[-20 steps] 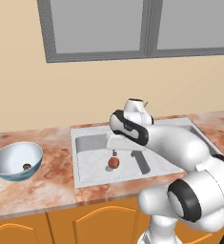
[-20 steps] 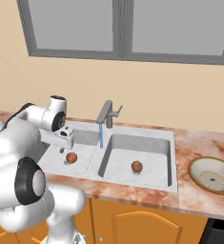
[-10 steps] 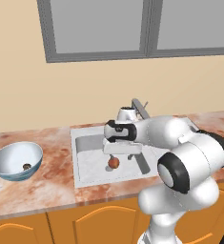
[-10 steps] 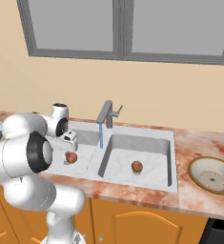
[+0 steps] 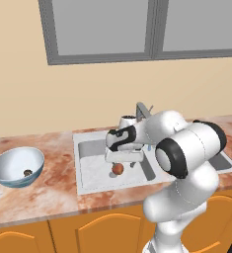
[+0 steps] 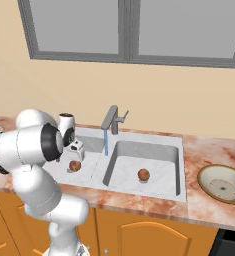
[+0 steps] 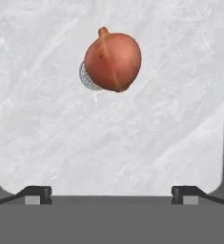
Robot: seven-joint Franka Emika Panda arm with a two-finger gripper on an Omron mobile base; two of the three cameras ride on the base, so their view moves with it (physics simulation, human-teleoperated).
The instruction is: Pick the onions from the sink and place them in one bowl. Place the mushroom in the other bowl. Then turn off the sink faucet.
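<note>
One onion lies in the left basin of the sink, beside the drain; in the hand view this onion sits up-centre. My gripper hangs open just above it, nothing between its fingers. A second onion rests in the right basin. The mushroom lies inside the blue-and-white bowl on the left counter. The tan bowl stands on the right counter. Water streams from the faucet.
My arm's bulky elbow hangs over the sink's front right in the left base view. The divider separates the two basins. A window and wall rise behind the marbled counter.
The arm has folded forward and the hand has sunk lower over the left-basin onion. The jaws stayed open; the onions and bowls have not moved.
</note>
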